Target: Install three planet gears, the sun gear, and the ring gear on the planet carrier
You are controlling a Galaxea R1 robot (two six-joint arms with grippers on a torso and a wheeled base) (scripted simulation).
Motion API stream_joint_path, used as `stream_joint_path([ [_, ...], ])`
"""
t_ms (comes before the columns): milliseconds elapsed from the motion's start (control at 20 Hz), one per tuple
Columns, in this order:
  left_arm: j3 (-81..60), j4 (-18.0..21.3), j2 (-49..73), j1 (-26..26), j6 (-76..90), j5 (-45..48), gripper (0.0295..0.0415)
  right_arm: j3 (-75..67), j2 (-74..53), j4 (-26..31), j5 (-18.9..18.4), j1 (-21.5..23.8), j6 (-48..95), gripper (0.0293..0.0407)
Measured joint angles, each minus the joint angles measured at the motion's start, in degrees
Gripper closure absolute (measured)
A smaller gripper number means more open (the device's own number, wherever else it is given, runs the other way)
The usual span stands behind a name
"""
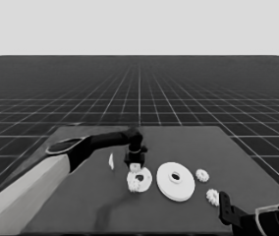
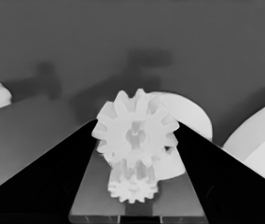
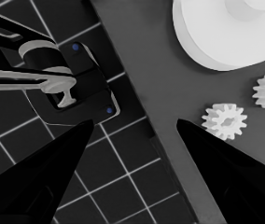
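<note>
Your left gripper (image 1: 135, 166) hangs over the middle of the table (image 1: 188, 140), its fingers (image 2: 53, 177) closed on a planet gear (image 2: 136, 133) held just above the smaller round part (image 1: 139, 180). In the left wrist view a second gear (image 2: 132, 186) shows below the held one, sitting on the smaller round part.

The larger round part (image 1: 176, 181), thick with a small centre hole, lies flat just beside the smaller one, on the side toward the table's right edge; whether the two touch cannot be told. Two more gears rest loose past it: one (image 1: 202, 175) close by its rim, the other (image 1: 212, 196) nearer the table's near right corner. A thin white piece (image 1: 111, 161) stands on the left gripper's other side, toward the left edge.

Your right gripper (image 3: 135, 140) waits at the table's near right corner, fingers spread apart and holding nothing, with one loose gear (image 3: 224, 121) near a fingertip.
</note>
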State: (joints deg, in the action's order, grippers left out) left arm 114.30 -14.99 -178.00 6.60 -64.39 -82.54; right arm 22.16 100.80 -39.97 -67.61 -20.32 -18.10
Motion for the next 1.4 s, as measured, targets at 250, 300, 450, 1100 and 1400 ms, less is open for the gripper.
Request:
stream_joint_path([
  [250, 0.4, -0.2, -0.1, 0.3, 0.2, 0.2, 0.0366, 0.0, 0.0, 0.0, 0.0, 0.0, 0.0, 0.0315],
  [300, 0.4, -0.3, -0.1, 0.3, 0.2, 0.2, 0.0339, 0.0, 0.0, 0.0, 0.0, 0.0, 0.0, 0.0315],
  [450, 0.4, -0.3, -0.1, 0.3, 0.2, 0.2, 0.0326, 0.0, 0.0, 0.0, 0.0, 0.0, 0.0, 0.0315],
  [1100, -6.6, 6.7, 2.2, -7.8, -3.6, -4.0, 0.0326, 0.0, 0.0, 0.0, 0.0, 0.0, 0.0, 0.0315],
  [1400, -78.5, -1.6, 65.1, -23.5, 72.0, 38.0, 0.0319, 0.0, 0.0, 0.0, 0.0, 0.0, 0.0, 0.0315],
])
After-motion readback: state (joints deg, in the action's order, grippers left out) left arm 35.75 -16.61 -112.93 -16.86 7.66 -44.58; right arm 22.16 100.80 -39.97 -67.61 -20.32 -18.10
